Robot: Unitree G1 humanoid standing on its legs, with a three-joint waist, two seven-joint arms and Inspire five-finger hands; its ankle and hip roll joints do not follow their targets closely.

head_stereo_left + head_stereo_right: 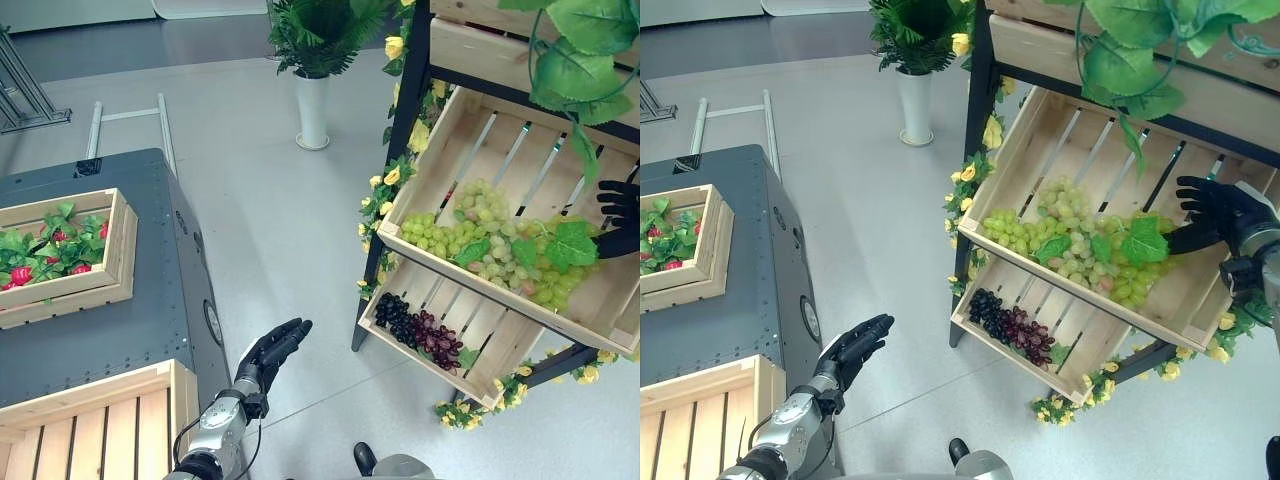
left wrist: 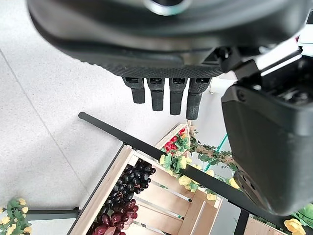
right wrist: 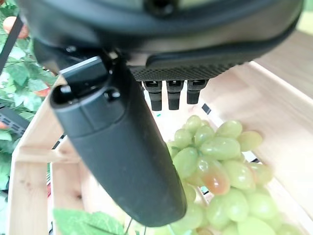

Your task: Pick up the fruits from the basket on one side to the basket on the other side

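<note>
Left hand [image 1: 272, 350] hangs open; right hand [image 1: 1212, 212] reaches green grapes [image 1: 1070, 245].

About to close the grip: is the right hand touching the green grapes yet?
Apart. In the right wrist view, the right hand has straight fingers hanging above the green grapes, a gap visible.

A pale grey speckled floor [image 1: 270, 210] is seen across the room, lit evenly, with a darker strip along the far side. A tall white vase [image 1: 312, 110] holding a green fern-like plant [image 1: 322, 30] is stood on the floor beside a black-framed shelving stand [image 1: 408, 110], which is trimmed with yellow artificial flowers [image 1: 392, 176] and large green leaves [image 1: 585, 50]. A dark grey riveted cabinet [image 1: 150, 310] is set to the left, and behind it a light metal tube frame [image 1: 130, 115] is laid on the floor.
</note>
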